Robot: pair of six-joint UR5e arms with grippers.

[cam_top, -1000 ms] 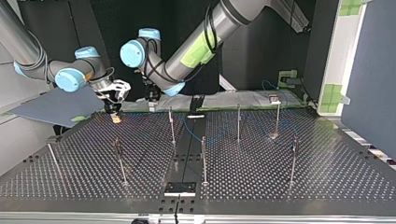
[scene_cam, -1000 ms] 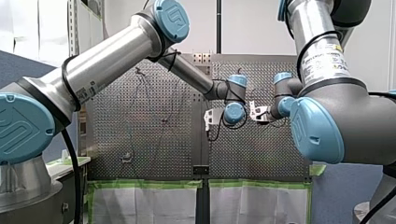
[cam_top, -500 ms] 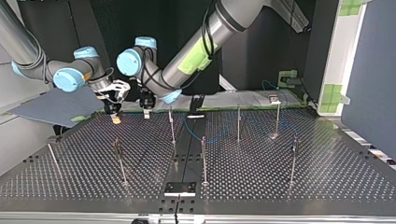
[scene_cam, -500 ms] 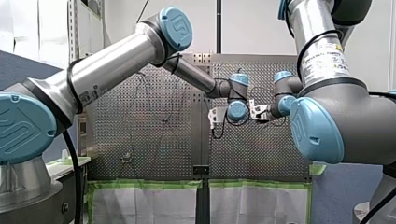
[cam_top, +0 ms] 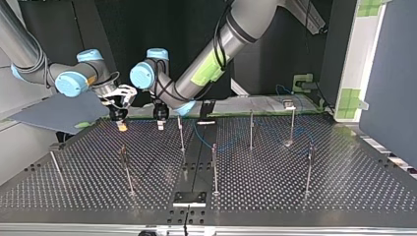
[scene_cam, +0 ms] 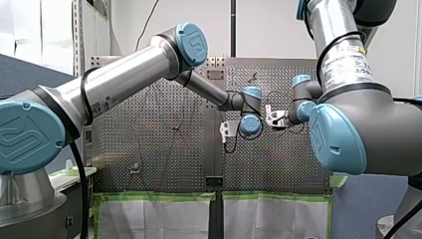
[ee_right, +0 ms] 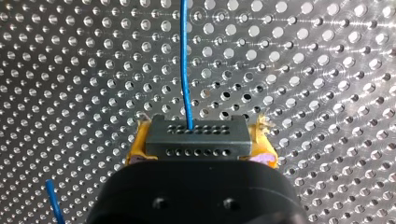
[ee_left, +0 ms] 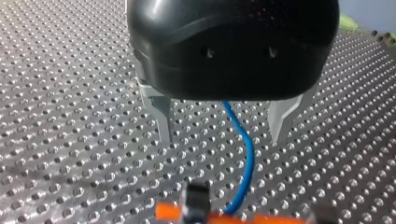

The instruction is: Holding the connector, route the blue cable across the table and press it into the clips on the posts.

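My right gripper (ee_right: 198, 148) with yellow pads is clamped tight on the small grey block connector (ee_right: 195, 133), low over the shiny metal table full of holes (ee_right: 70, 70). The thin blue cable (ee_left: 250, 156) comes out of it and runs between the two metal fingers of my black left gripper (ee_left: 222, 122), which stand wide apart. I think those fingers should close softly so the cable can slide, then lead it to the nearest thin metal post (cam_top: 181, 132).

Grey connector (ee_right: 196, 136), two rows of holes, sat clamped in my right gripper (ee_right: 200, 145). Thin blue cable (ee_right: 185, 65) left its upper row, straight away from the connector. Slim posts (cam_top: 214, 169) stood upright, apart from it.
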